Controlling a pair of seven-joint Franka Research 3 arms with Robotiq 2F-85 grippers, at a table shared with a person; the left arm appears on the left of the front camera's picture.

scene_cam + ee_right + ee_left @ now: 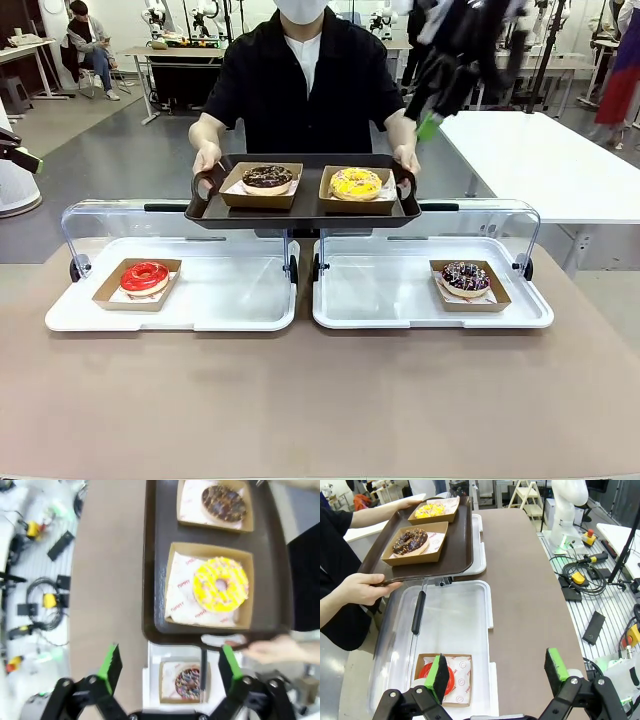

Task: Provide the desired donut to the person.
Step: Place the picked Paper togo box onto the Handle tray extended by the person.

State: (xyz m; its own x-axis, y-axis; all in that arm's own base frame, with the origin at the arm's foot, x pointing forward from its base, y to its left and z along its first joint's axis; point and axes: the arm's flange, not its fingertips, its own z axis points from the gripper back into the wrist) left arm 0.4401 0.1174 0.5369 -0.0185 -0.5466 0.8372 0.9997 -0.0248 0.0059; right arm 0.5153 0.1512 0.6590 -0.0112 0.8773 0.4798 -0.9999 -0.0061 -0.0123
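Observation:
The person (305, 80) in a black shirt holds a dark brown tray (205, 210) over the table's far edge. On it sit a chocolate donut (267, 178) and a yellow donut (356, 183), each in a cardboard box. A red donut (145, 277) lies in the left white case, a sprinkled chocolate donut (465, 278) in the right one. My right gripper (169, 662) hangs open high by the tray's right end, empty. My left gripper (497, 672) is open to the left of the left case, holding nothing.
Two white display cases (240, 310) (400, 310) stand side by side with clear lids (100, 215) swung back. The brown tabletop (320, 400) in front is bare. Cables and controllers (580, 575) lie on a bench beside the table. The person's hand (272, 647) grips the tray's end.

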